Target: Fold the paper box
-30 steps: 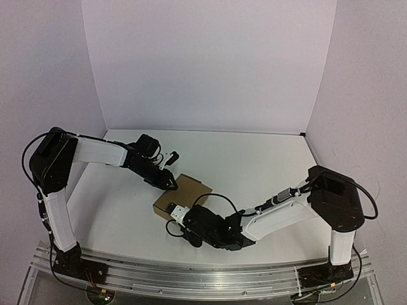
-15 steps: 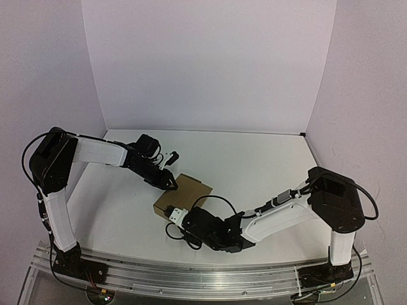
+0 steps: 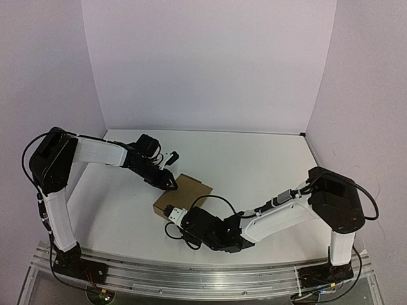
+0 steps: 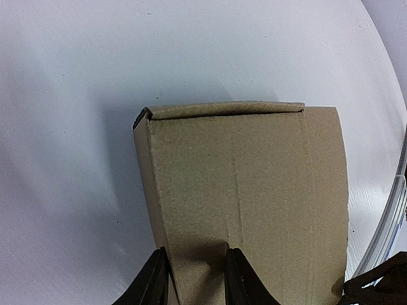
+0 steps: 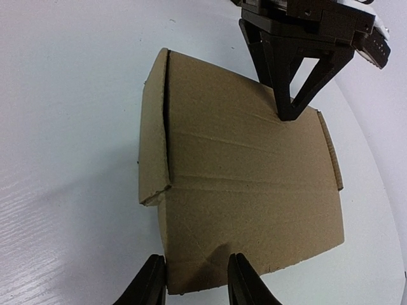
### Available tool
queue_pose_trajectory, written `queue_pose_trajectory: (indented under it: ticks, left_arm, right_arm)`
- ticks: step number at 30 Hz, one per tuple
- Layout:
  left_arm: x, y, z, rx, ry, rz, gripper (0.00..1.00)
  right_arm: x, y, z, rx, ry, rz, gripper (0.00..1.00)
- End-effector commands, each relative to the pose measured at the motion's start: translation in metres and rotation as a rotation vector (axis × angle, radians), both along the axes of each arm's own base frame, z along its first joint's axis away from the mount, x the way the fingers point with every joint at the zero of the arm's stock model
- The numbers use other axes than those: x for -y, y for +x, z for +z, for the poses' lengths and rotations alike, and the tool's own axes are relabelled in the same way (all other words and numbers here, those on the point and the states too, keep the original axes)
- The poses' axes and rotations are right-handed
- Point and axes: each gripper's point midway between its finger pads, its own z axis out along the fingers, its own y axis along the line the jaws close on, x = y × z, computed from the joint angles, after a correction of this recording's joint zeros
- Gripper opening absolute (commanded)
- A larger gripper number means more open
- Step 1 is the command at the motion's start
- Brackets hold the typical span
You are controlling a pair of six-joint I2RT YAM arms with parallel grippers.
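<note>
**A:** Top view?
**B:** Box (image 3: 184, 190) sits left of centre on the worktop (image 3: 267, 171). Left hand (image 3: 170, 183) is at its left edge, right hand (image 3: 168, 210) at its near edge. There is bare surface to the right and behind.
**A:** Left wrist?
**B:** Fingers (image 4: 152, 283) straddle a box side edge, and I cannot tell if they are grasping. Worktop is open beyond the far edge.
**A:** Right wrist?
**B:** Fingers (image 5: 151, 283) bracket the near corner, and again I cannot tell. The side flap (image 5: 152, 136) gapes a slit.
**A:** Changes?
**B:** Right hand rose slightly; box stayed.
</note>
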Motion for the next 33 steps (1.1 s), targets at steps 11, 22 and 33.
queue_pose_trajectory:
  ticks: [11,22,33]
  left_arm:
    - [-0.017,-0.027,-0.032,-0.107,0.095,-0.006,0.3]
    - [-0.017,-0.027,-0.032,-0.105,0.095,-0.006,0.3]
    - [-0.017,-0.027,-0.032,-0.105,0.095,-0.006,0.3]
  right_arm:
    - [-0.009,-0.001,0.008,-0.039,0.076,-0.015,0.34]
    - [-0.015,0.006,0.008,-0.009,0.065,-0.031,0.34]
    - [-0.021,0.007,-0.001,-0.019,0.067,-0.035,0.33]
